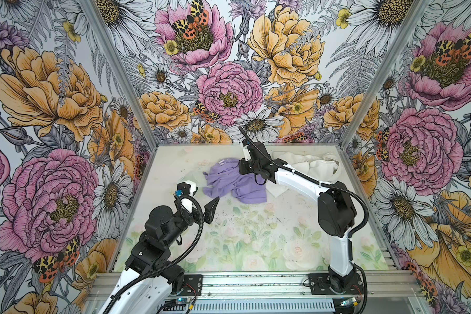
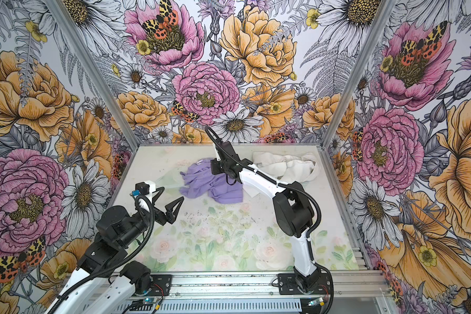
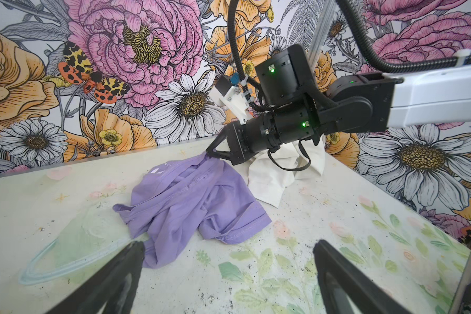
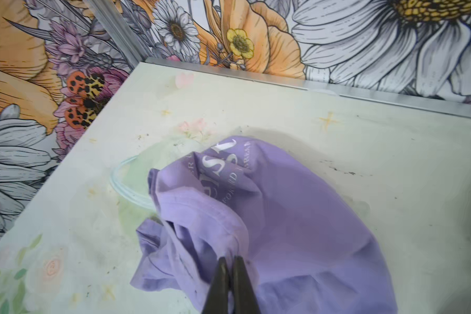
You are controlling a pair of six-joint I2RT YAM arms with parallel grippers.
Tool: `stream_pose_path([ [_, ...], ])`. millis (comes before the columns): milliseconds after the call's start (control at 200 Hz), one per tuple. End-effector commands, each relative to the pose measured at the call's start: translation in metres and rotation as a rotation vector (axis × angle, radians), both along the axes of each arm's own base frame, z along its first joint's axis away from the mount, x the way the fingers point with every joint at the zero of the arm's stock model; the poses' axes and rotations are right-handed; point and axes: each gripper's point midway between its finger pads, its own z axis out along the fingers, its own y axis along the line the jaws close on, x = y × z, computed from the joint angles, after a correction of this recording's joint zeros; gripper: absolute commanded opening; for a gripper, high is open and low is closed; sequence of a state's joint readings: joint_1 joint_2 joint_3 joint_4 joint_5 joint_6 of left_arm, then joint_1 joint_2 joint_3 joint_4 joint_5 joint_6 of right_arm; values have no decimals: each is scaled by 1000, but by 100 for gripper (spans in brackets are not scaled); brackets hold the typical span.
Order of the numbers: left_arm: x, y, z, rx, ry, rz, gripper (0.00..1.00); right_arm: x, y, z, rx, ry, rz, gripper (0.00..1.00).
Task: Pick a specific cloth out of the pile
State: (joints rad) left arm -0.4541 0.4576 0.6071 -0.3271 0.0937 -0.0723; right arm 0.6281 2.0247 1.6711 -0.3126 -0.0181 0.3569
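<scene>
- The cloth (image 1: 233, 183) (image 2: 215, 186) is lavender and lies crumpled on the table (image 1: 256, 233) in both top views; it is in the far middle part, left of the pile (image 1: 307, 163) (image 2: 288, 165).
- The pile is a white heap in the far right corner of the table, against the flowered walls; one white piece of it reaches out to the right edge of the cloth, and in the left wrist view the two seem to touch there.
- The right gripper (image 4: 231, 258) is clenched on the cloth; in the right wrist view its two black fingers stand pressed together with a fold of the fabric pinched between them.
- In the left wrist view the right gripper (image 3: 210, 155) holds the cloth (image 3: 191, 206) at its far upper edge; the fabric rises in a narrow fold to the jaws, and the rest spreads over the table below.
- White letters are printed on the cloth (image 4: 297, 212); they are creased, so the words cannot be read in full.
- The left gripper (image 2: 169, 198) (image 3: 228, 243) is released, its fingers spread wide with nothing between them; it hovers over the table near the left front edge of the cloth, apart from it.
- The right arm reaches from the front right across to the middle, above part of the pile (image 3: 267, 179).
</scene>
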Motion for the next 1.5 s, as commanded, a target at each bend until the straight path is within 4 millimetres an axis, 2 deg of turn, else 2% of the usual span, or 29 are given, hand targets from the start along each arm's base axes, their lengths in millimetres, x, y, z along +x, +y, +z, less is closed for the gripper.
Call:
stream_pose_path([
  [0, 2, 5, -5, 3, 10, 26, 99, 3, -31, -4, -94, -19, -84, 4],
  [200, 2, 5, -6, 5, 11, 29, 99, -2, -52, -49, -140, 77, -139, 15],
  [335, 3, 4, -7, 6, 15, 28, 99, -3, -57, -68, -151, 122, -151, 35],
  [465, 3, 4, -7, 7, 18, 28, 99, -2, -56, -76, -124, 156, -166, 57],
  [530, 3, 4, -7, 7, 17, 28, 99, 0, -56, -79, -106, 173, -175, 63],
  [591, 3, 4, -8, 7, 18, 29, 99, 2, -56, -82, -94, 185, -184, 73],
  [736, 3, 4, -8, 7, 19, 27, 99, 6, -52, -93, -66, 223, -196, 87],
  [1066, 3, 4, -8, 7, 18, 26, 99, 10, -41, -110, -13, 289, -198, 90],
  [1346, 3, 4, -8, 8, 20, 25, 99, 0, -33, -118, -10, 353, -158, 77],
  [1496, 3, 4, -8, 8, 21, 26, 99, -11, -25, -127, -24, 397, -133, 73],
])
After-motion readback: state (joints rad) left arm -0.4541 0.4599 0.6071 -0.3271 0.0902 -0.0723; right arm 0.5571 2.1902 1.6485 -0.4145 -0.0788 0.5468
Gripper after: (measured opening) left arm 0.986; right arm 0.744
